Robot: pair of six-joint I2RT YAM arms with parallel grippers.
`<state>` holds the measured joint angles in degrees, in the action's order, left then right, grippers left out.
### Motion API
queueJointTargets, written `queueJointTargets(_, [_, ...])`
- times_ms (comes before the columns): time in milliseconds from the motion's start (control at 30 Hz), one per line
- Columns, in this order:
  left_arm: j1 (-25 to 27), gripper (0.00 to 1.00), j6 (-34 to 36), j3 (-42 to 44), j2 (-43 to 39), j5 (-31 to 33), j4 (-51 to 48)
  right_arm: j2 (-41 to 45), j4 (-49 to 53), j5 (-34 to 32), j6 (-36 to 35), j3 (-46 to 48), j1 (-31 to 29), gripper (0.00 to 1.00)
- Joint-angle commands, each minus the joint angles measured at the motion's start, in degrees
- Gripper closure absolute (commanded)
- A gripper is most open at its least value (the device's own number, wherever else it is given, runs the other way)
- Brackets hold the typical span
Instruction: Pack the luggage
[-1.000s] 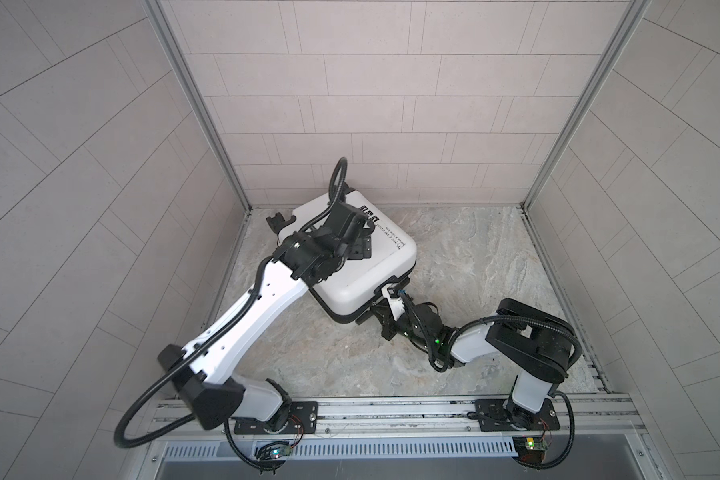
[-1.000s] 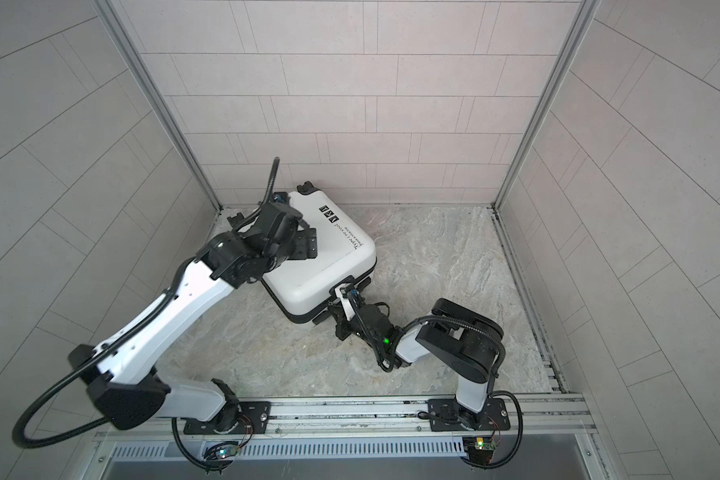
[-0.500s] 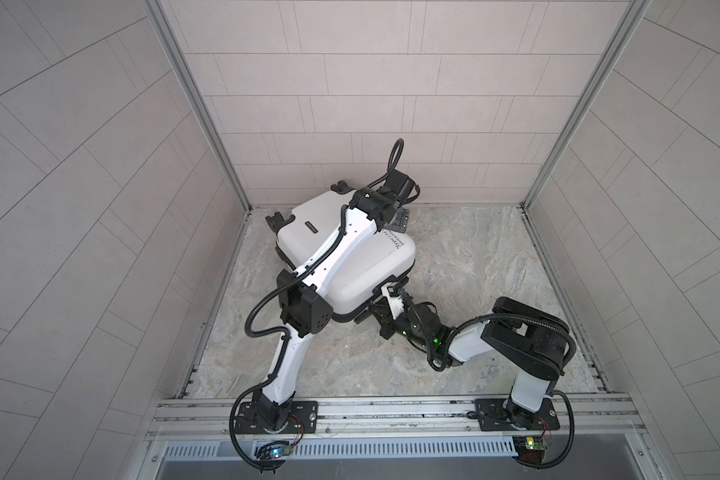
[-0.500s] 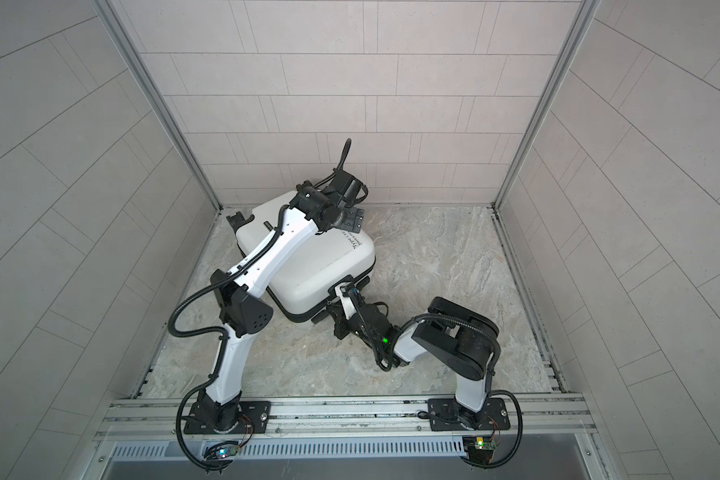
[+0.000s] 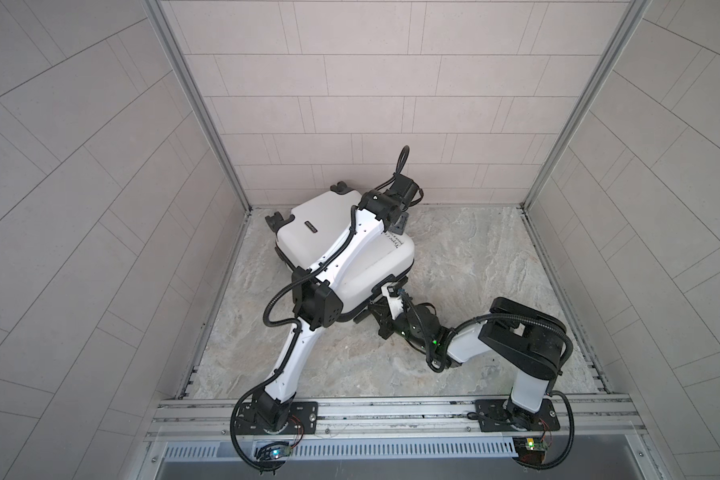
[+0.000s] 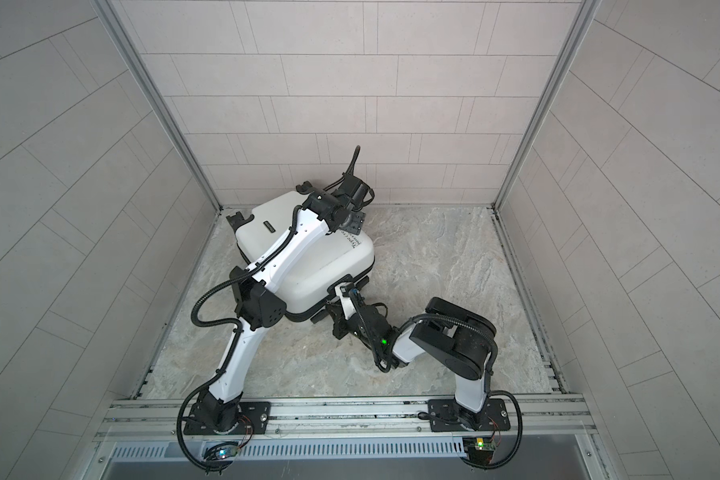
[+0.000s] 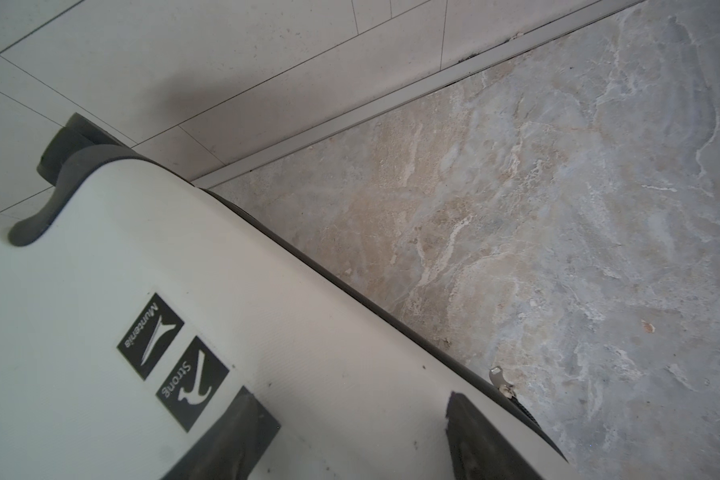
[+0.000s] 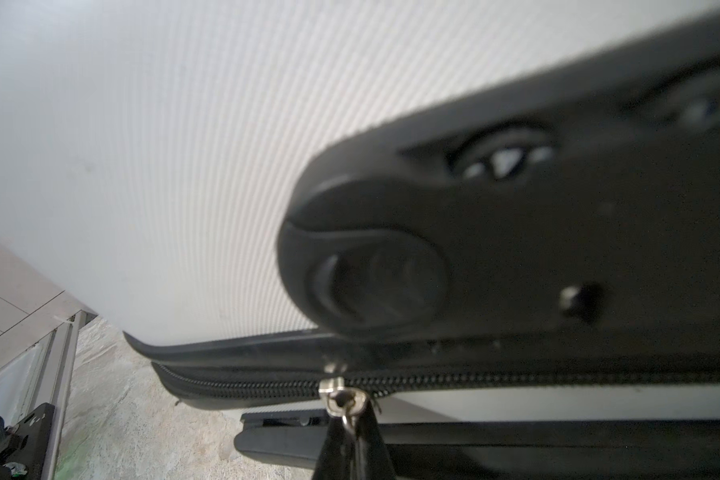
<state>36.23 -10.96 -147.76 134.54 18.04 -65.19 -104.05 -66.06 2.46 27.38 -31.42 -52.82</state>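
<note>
The left pincer has crossed to the far edge of the case, which lies directly beneath its narrowing, empty jaws, while the right pincer stays clamped on the pull at its tips, so closing the zipper appears to be in progress.

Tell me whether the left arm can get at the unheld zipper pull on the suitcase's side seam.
Probably yes. The left end effector hovers open over the suitcase, and the zipper pull lies exposed at the seam just beside one finger, with nothing covering it.
</note>
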Motion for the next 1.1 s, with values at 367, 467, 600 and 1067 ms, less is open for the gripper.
queueJointTargets(367, [-0.6,0.31,1.5,16.6,-0.4,-0.7,-15.0,7.0,3.4,-13.8,4.0,4.5,9.1,1.0])
queueJointTargets(467, [-0.6,0.31,1.3,17.9,-1.1,-0.7,-13.9,7.8,4.8,-12.6,3.8,4.8,11.0,1.0])
queueJointTargets(600, [-0.6,0.32,1.2,18.0,-1.1,-1.4,-13.7,9.5,8.9,-9.3,4.2,4.3,15.3,1.0])
queueJointTargets(1067, [-0.5,0.35,0.9,22.0,-1.1,-2.1,-11.1,10.1,22.0,1.8,0.5,-1.7,27.7,1.0])
